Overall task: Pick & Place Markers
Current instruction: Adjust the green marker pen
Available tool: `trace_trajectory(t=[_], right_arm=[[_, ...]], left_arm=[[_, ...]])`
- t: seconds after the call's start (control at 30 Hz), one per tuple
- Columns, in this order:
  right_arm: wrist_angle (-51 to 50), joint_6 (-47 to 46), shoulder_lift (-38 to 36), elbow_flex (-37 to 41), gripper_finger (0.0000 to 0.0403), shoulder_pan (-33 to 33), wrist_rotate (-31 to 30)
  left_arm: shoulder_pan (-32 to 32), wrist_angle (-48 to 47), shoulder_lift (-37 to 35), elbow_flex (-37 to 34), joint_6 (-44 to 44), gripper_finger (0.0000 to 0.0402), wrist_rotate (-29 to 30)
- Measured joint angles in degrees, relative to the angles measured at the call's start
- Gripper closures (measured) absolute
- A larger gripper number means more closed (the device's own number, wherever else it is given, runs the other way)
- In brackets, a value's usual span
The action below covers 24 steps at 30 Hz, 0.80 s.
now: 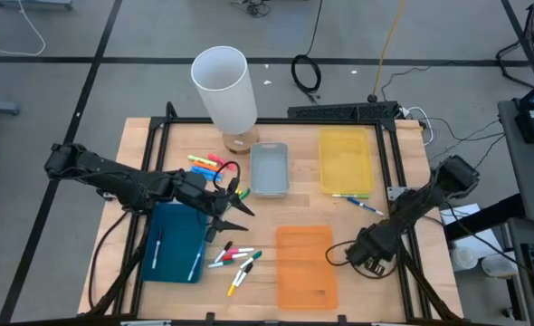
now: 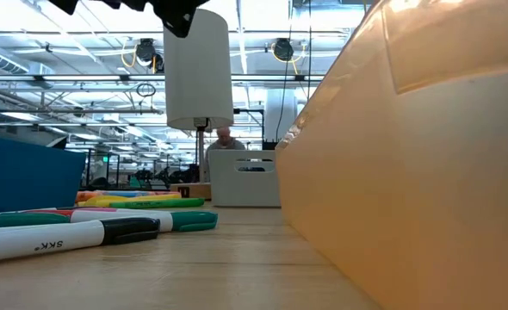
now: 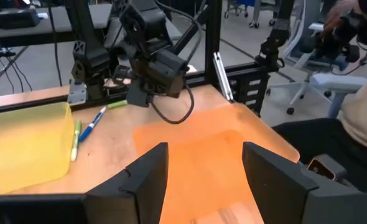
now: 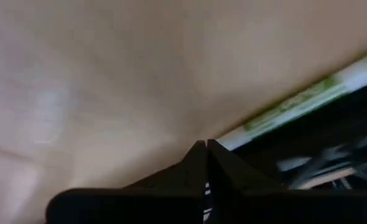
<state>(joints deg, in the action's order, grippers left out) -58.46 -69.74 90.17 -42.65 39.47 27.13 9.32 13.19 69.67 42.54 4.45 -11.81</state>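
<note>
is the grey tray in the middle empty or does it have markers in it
Empty. In the high view the grey tray shows only its bare floor; the nearest markers lie on the table beside it.

neon markers [image 1: 209,164] beside the grey tray, white-bodied ones [image 1: 235,261] scattered flat between blue and orange trays

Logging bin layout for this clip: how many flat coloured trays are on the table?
4: a blue tray front left under the left arm, an orange tray front centre, a grey tray at the back, and a yellow tray back right. None looks hidden.
</note>
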Motion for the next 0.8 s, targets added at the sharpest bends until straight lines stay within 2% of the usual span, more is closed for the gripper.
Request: trace_trajectory(t=[0.23,0.43,0.6,0.73,0.8], right_arm=[[-3.0,-0.5,5.2,0.5,0.0402,-1.0,-0.4],[-3.4,-0.9,6.5,1.8,0.0403,-3.0,-6.6],[-1.7,0.5,2.7,1.1,0.0403,-5.2,-13.2],[-4.9,-0.5,-1.9,-0.5,0.0403,-5.4,-20.0],[-9.4,-2.9,-5.0,-1.5,0.0403,-5.5,-20.9]], left_arm=[[-1.2,-1.3,0.0,0.0,1.3,0.019,0.0],[-1.8,-1.5,0.0,0.0,1.2,0.019,0.1],[-1.8,-1.5,0.0,0.0,1.0,0.019,0.1],[-1.8,-1.5,0.0,0.0,0.4,0.019,0.1],[-1.8,-1.4,0.0,0.0,0.0,0.019,0.1]])
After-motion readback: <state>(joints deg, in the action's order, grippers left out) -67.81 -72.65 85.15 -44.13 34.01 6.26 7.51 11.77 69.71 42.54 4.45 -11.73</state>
